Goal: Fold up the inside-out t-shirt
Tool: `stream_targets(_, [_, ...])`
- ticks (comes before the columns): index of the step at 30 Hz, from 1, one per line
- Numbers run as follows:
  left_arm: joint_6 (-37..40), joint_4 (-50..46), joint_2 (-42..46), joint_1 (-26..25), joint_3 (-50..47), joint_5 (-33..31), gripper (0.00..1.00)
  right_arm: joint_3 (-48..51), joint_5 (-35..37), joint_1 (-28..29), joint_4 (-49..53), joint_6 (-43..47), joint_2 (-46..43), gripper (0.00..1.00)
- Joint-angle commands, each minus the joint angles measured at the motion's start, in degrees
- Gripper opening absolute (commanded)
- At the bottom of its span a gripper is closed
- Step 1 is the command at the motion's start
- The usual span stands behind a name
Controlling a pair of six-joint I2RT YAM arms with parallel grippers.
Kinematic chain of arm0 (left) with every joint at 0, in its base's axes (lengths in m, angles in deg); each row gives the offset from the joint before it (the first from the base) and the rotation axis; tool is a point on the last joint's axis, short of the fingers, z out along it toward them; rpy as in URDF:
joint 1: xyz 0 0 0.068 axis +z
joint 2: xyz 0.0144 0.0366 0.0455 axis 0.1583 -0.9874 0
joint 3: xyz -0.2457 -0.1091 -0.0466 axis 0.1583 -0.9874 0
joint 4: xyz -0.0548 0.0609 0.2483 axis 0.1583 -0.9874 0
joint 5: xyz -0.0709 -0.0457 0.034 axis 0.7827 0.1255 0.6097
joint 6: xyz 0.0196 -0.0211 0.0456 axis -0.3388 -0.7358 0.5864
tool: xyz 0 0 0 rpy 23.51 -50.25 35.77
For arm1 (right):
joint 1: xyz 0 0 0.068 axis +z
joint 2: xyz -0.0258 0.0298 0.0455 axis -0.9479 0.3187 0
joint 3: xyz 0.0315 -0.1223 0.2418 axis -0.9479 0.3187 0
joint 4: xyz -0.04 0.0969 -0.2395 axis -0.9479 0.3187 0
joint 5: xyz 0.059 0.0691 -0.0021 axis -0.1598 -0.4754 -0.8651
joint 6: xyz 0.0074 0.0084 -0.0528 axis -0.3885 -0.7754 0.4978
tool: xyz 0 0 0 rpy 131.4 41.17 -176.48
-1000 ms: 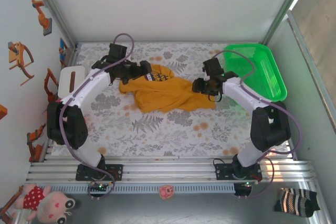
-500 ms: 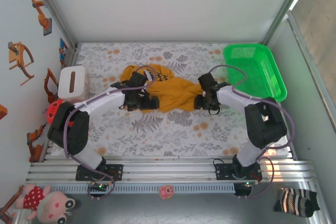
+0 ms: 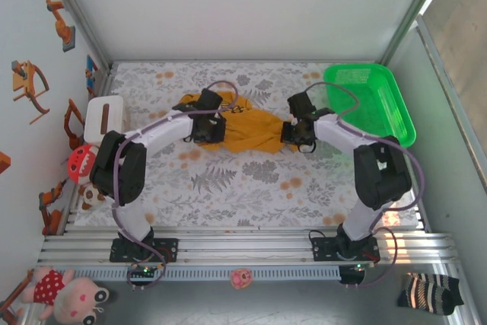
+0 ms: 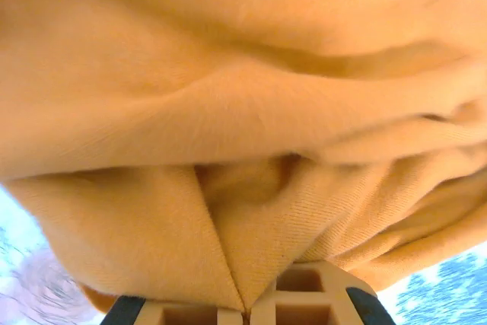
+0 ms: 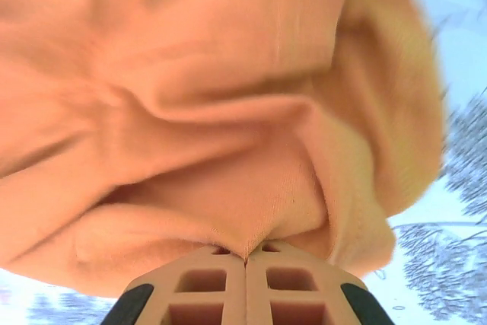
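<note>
On my left wrist feed the left claw (image 4: 245, 313) is clenched, its tips meeting on a fold of the mustard t-shirt (image 4: 251, 112). The right claw (image 5: 245, 262) is clamped the same way on a bunched fold of the cloth. From above I see the shirt lying crumpled on the patterned surface (image 3: 228, 188), strung between the two claws, one at each end. Further back on the right sits a green basket (image 3: 374, 104), apart from the shirt.

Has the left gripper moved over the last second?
Yes. In the top view the left gripper has come nearer the arm bases, away from the far edge of the table, and is shut on the t-shirt.
</note>
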Motion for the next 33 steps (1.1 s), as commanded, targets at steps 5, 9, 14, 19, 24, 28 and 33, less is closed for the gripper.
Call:
stream_targets(5, [2.89,-9.80,11.13,9.47,19.55,7.18,0.05,-24.19,1.17,-5.91,8.45,2.59,-12.71,0.00])
stream_targets(9, [2.43,-12.78,14.46,11.34,27.44,10.92,0.07,-34.90,1.43,-6.76,11.67,3.31,-15.83,0.00])
stream_targets(14, [-1.86,-8.67,20.87,11.75,28.47,16.15,0.08,-40.39,1.18,-6.84,12.46,2.18,-20.16,0.00])
stream_targets(19, [-5.10,-5.36,22.66,13.08,25.21,20.81,0.13,-39.02,-0.06,-6.81,11.73,0.50,-22.00,0.00])
stream_targets(24, [-4.04,-7.47,16.26,17.57,22.29,20.83,0.65,-32.22,-0.72,-6.88,9.05,0.03,-18.50,0.00])
stream_targets(28, [-2.76,-8.71,10.78,19.64,19.47,22.59,0.74,-23.93,-0.70,-7.11,6.02,0.43,-13.37,0.00])
stream_targets(33, [-4.12,-5.30,12.85,13.78,7.67,21.93,0.80,-16.10,-1.92,-7.68,3.57,0.60,-10.35,0.00])
